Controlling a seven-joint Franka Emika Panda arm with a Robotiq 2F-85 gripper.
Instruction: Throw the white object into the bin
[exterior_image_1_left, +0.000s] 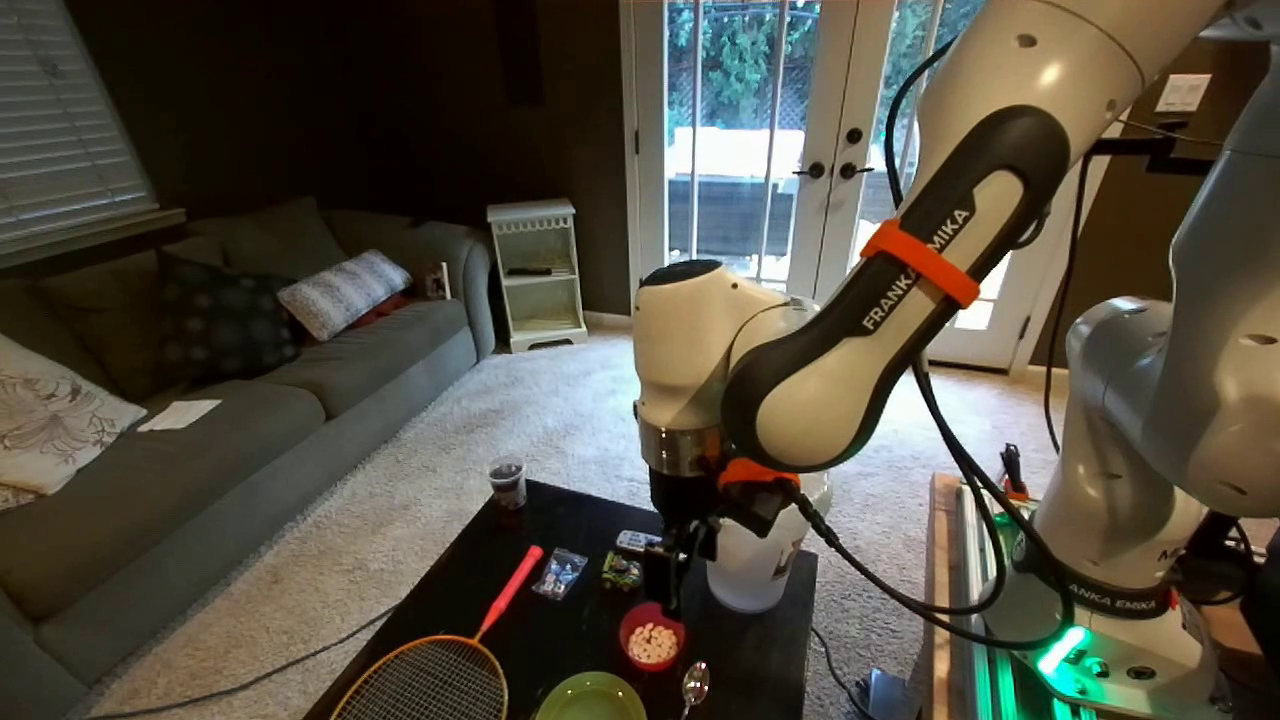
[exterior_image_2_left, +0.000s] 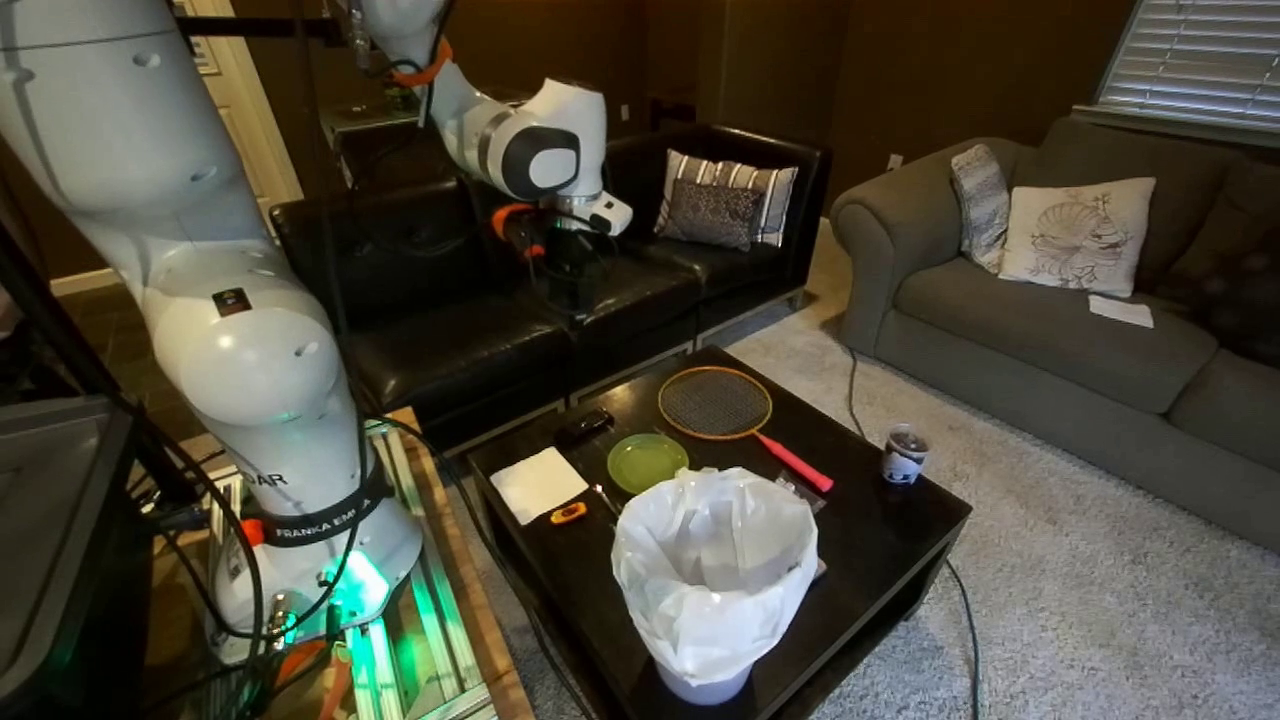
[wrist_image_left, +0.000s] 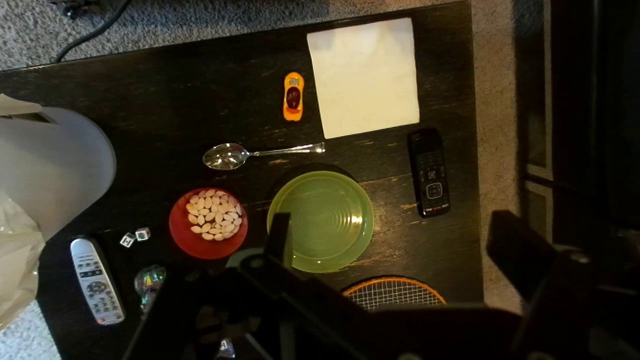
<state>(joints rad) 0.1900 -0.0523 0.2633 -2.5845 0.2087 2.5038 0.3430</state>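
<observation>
The white object is a flat, square white sheet (wrist_image_left: 367, 80), like a napkin. It lies on the dark table near the black phone-like device, and also shows in an exterior view (exterior_image_2_left: 540, 485); the remaining exterior view does not show it. The white bin (exterior_image_2_left: 705, 683) with its crinkled plastic liner stands on the table. It also shows in an exterior view (exterior_image_1_left: 750, 565), partly behind the arm, and at the left of the wrist view (wrist_image_left: 55, 165). My gripper (wrist_image_left: 390, 225) is open and empty above the table, with its fingers wide apart; it also shows in an exterior view (exterior_image_1_left: 668, 590).
On the table are a green plate (wrist_image_left: 322, 222), a red bowl with pale seeds (wrist_image_left: 192, 245), a spoon (wrist_image_left: 227, 156), an orange toy car (wrist_image_left: 293, 97), a black handheld device (wrist_image_left: 430, 172), a silver remote (wrist_image_left: 97, 282), a racket (exterior_image_2_left: 715, 403) and a cup (exterior_image_2_left: 903, 455).
</observation>
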